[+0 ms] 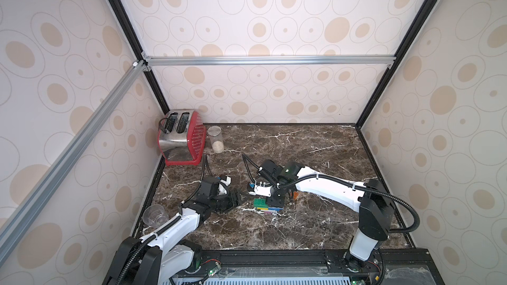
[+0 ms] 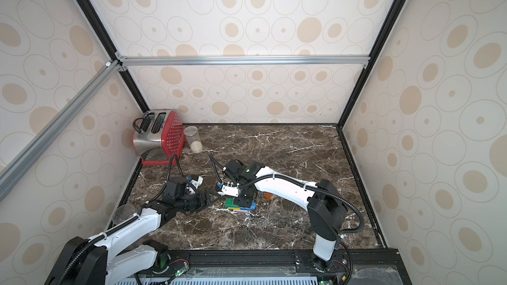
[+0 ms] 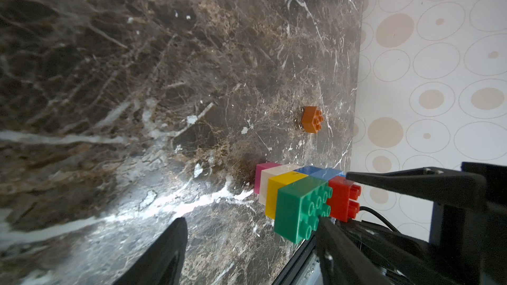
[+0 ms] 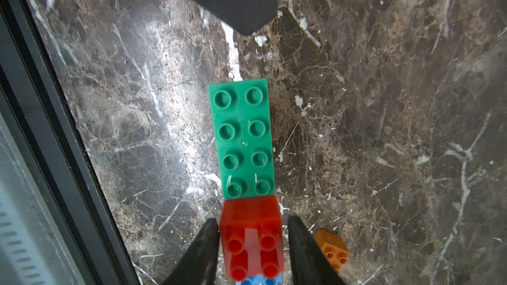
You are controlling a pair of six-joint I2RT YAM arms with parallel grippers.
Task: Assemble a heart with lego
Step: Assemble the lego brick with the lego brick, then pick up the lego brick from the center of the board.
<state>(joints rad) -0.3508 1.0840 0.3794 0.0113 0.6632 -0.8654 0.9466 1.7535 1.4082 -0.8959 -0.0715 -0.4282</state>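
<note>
Green brick point(image 4: 241, 138), red brick point(image 4: 251, 231), orange brick point(image 4: 332, 248); brown white-veined tabletop point(image 4: 384, 105).

Glossy plastic lego point(image 3: 299, 201) on polished marble-look table point(image 1: 301, 228).

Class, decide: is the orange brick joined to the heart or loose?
Loose: the orange brick sits alone on the table, a clear gap from the heart.

Tabletop point(image 1: 301, 146) centre taken up by heart and right gripper; toaster point(image 1: 181, 138), jar point(image 1: 216, 139) crowd far corner; orange brick point(image 3: 312, 119) near heart point(image 3: 293, 193).
</note>
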